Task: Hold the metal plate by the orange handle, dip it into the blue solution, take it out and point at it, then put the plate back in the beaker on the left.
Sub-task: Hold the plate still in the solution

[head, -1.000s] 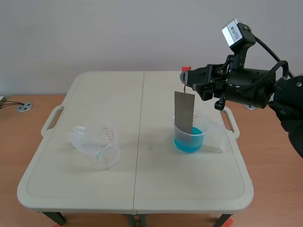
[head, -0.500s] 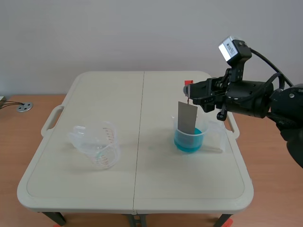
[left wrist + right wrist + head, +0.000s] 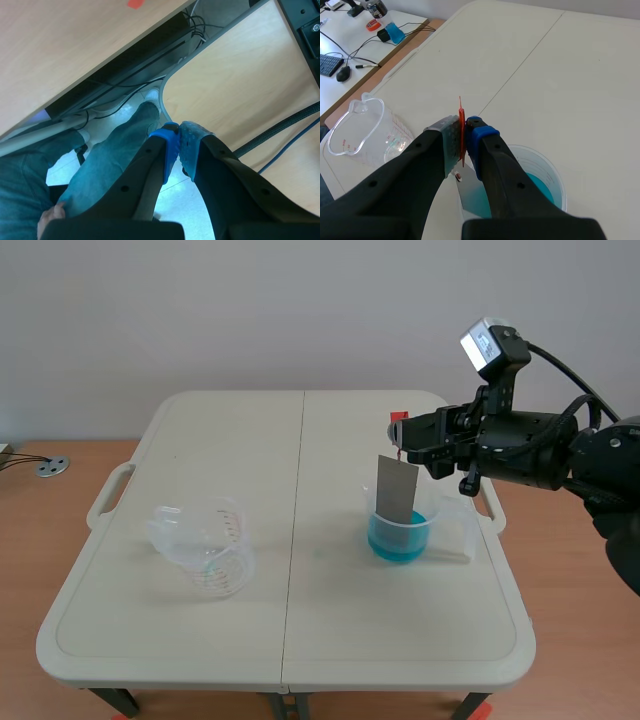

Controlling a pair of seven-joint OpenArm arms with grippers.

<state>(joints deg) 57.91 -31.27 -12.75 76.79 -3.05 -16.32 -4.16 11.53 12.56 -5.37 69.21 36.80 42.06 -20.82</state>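
Note:
My right gripper (image 3: 400, 430) is shut on the thin orange handle (image 3: 461, 131) of the grey metal plate (image 3: 396, 490). The plate hangs upright with its lower edge down inside the clear beaker of blue solution (image 3: 402, 531) at the table's right. In the right wrist view the plate (image 3: 470, 195) shows under my fingers, over the blue liquid (image 3: 540, 186). An empty clear beaker (image 3: 208, 545) stands on the table's left; the right wrist view shows this empty beaker (image 3: 367, 130) beyond my gripper. My left gripper (image 3: 178, 150) is shut on nothing, off the table over the floor.
The white folding table (image 3: 160, 625) has a centre seam and side handles. In the left wrist view a person's leg in jeans (image 3: 112, 155) and cables lie below. A desk with a mouse and bottle (image 3: 375, 10) stands beyond the table.
My right gripper has come down, lowering the plate deeper into the blue-solution beaker; over the last half second it has hardly moved.

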